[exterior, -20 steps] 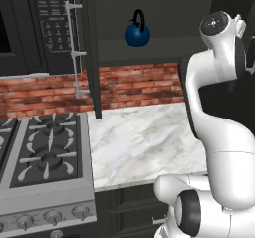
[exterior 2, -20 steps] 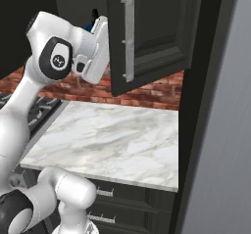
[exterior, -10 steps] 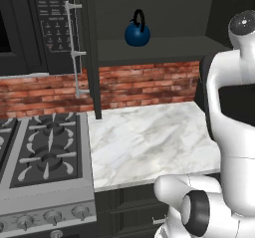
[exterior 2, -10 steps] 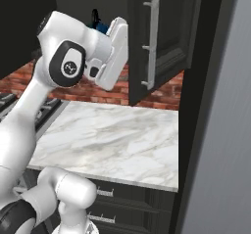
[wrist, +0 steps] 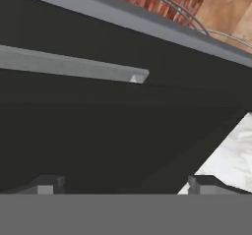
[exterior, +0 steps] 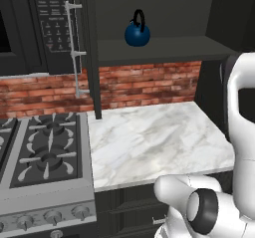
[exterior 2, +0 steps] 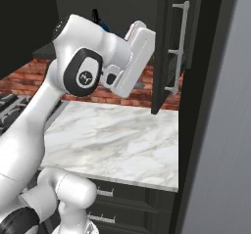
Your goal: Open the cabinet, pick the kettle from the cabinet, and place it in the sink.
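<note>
The cabinet (exterior: 159, 48) stands open, both black doors swung out. On its shelf sits the dark-blue kettle (exterior: 137, 33), upright, with its black loop handle up. From the right base view the kettle (exterior 2: 99, 21) peeks out behind my arm. My white hand (exterior 2: 135, 57) hovers just left of the right door's silver bar handle (exterior 2: 179, 47). In the hand view my gripper (wrist: 126, 185) is open and empty, facing the dark door panel and that bar handle (wrist: 74, 67) without touching it. The sink is out of view.
The left door's handle (exterior: 74, 48) juts out on the stove side, left of the marble counter (exterior: 149, 137). A gas stove (exterior: 40, 152) lies to the left under a black microwave (exterior: 50, 23). A red brick backsplash (exterior: 144, 85) runs behind. A dark tall panel (exterior 2: 206, 105) closes the right side.
My arm has swung right. The right door has opened wider and now stands nearly edge-on. The jaws stayed open.
</note>
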Controlling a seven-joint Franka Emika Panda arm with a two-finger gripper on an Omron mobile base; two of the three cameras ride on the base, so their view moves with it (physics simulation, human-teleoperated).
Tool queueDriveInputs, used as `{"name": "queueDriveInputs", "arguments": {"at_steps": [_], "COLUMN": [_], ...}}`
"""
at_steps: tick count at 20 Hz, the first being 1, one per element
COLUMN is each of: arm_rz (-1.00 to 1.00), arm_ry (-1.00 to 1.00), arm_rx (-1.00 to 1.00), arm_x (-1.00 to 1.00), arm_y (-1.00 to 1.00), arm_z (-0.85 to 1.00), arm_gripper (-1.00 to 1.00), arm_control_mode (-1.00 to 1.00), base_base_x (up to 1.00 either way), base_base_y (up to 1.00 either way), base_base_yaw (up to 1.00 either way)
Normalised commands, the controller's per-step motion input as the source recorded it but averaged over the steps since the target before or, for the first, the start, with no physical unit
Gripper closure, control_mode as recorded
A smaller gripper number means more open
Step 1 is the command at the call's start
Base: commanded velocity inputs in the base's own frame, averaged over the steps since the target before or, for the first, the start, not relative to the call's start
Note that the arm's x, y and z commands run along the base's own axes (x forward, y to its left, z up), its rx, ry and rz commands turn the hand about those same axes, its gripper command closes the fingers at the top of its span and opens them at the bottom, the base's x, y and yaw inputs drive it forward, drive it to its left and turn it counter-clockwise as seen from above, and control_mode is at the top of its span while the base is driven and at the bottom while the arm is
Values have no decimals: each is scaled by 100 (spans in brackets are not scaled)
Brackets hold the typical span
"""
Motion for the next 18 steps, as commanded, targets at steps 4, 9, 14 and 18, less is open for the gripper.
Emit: {"name": "queueDriveInputs", "arguments": {"at_steps": [4,9,14,18], "arm_rz": [0,12,32,44], "arm_ry": [0,0,13,31], "arm_rx": [0,0,-8,-12], "arm_x": [-21,-6,-2,-9], "arm_y": [-33,36,60,54], "arm_z": [-4,-23,-2,0], "arm_gripper": [-100,-100,-100,-100], "arm_control_mode": [-100,-100,-100,-100], "base_base_x": [0,0,0,0], "base_base_y": [0,0,0,0], "base_base_yaw": [0,0,0,0]}}
